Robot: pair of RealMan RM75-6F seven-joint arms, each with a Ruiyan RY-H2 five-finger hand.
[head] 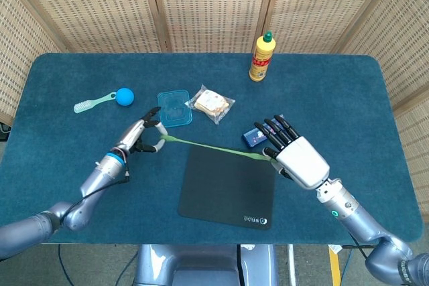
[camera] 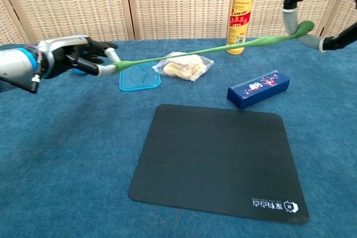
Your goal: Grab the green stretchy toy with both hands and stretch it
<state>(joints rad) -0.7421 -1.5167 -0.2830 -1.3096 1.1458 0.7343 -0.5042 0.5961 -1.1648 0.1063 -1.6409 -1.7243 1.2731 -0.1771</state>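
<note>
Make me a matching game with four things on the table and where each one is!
Things:
1. green stretchy toy
2. yellow squeeze bottle with a green cap
3. dark blue rectangular box
4. round blue ball on a pale green brush handle

Places:
A. standing upright at the back of the blue table
B. lying just beyond the flat black mat
C. pulled long between the left hand and the right hand
D. lying far out on the left side

Pairs: 1-C, 2-A, 3-B, 4-D
</note>
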